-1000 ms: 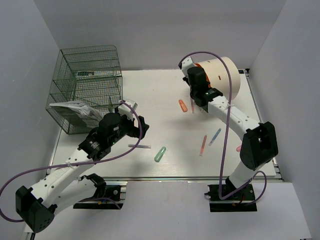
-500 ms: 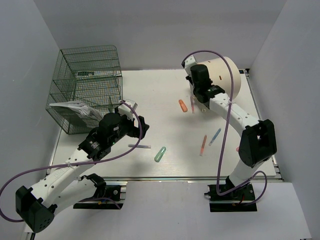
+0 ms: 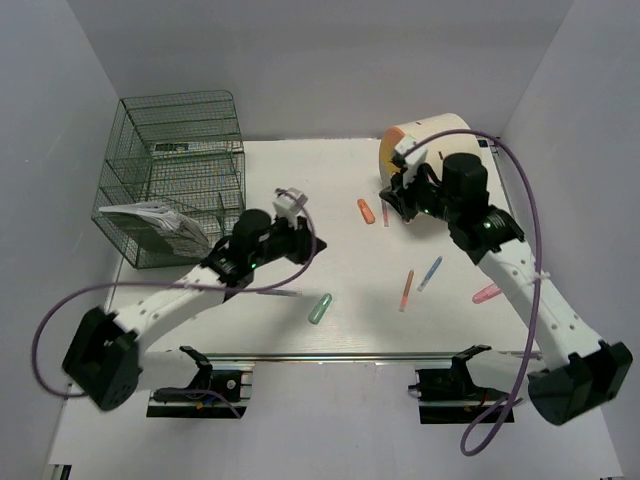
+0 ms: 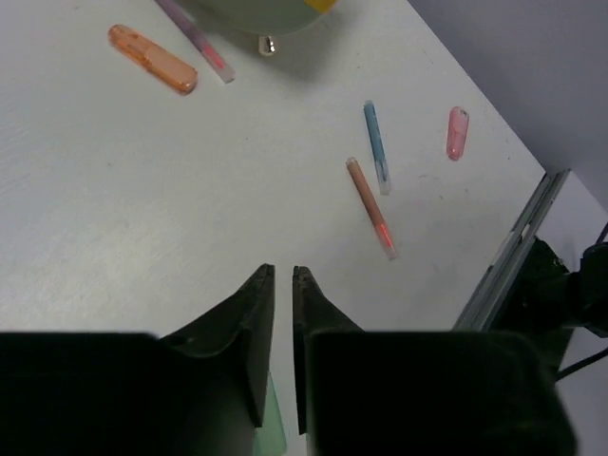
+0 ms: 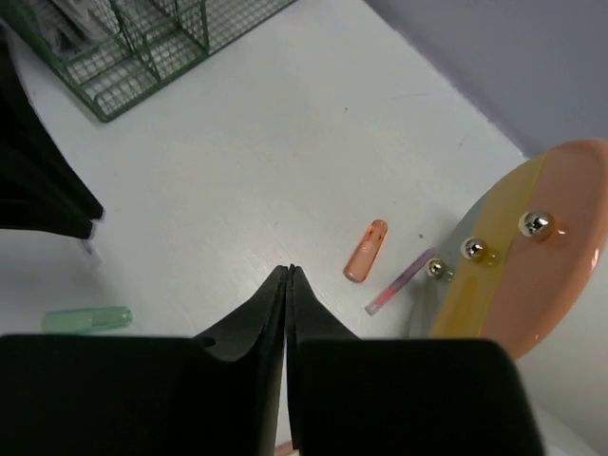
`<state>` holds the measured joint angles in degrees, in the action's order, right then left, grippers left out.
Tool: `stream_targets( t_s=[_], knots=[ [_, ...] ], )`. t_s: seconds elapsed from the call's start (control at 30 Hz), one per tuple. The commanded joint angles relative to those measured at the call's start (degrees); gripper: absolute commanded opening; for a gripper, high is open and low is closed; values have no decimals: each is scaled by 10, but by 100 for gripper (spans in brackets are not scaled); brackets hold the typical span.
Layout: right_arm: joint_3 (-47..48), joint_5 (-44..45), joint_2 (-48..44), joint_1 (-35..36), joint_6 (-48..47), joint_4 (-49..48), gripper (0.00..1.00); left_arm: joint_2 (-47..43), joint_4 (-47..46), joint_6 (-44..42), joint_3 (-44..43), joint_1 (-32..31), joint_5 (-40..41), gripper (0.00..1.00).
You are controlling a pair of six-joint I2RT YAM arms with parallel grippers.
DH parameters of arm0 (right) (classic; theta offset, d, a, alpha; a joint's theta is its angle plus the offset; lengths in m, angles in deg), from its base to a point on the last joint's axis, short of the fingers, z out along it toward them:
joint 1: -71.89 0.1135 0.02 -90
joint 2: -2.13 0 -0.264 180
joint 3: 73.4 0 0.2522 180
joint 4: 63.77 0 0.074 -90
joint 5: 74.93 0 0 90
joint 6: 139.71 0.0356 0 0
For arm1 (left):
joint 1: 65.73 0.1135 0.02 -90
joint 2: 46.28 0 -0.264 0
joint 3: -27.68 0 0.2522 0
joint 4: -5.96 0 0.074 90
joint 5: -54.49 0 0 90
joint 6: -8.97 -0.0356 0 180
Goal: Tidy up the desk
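**Both arms shifted; nothing lifted yet**

Over the last second the left gripper (image 4: pixel 282 273) reached from beside the green wire-mesh rack (image 3: pixel 175 170) out toward mid-desk, near the green highlighter (image 3: pixel 320 308), its fingers all but pressed together and empty. The right arm swung outward, uncovering the orange face of the cream cylinder (image 3: pixel 435 150). The right gripper (image 5: pixel 288 271) hung beside it, pressed tight on nothing. The white desk (image 3: pixel 330 180) lay beneath both, with its orange highlighter (image 3: pixel 366 211), red pen (image 3: pixel 406 290), blue pen (image 3: pixel 430 272) and pink highlighter (image 3: pixel 486 294) unmoved. The tidying looked barely begun.
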<state>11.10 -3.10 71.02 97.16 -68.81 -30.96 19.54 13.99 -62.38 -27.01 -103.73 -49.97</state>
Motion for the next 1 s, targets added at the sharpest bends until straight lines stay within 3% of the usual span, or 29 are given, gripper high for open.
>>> stream_targets(
  t_s=[0.0,0.13,0.27,0.43,0.6,0.73,0.97],
  knots=[
    [-76,-26,-32,-32,102,-47,0,124,-126,88,-86,-2,-54,22],
    [-131,15,-89,-79,167,-100,0,278,-203,191,-184,-2,-62,18],
    [-170,7,-119,-143,219,-136,0,408,-269,266,-281,3,-59,21],
    [-185,-1,-154,-178,236,-129,0,532,-330,348,-359,3,-13,33],
    [-192,-9,-182,-196,238,-126,0,603,-347,398,-459,3,-2,54],
    [-196,-25,-183,-204,238,-128,0,637,-364,426,-491,3,17,60],
    [-203,-27,-189,-214,233,-133,0,679,-360,440,-538,3,36,62]
  ],
)
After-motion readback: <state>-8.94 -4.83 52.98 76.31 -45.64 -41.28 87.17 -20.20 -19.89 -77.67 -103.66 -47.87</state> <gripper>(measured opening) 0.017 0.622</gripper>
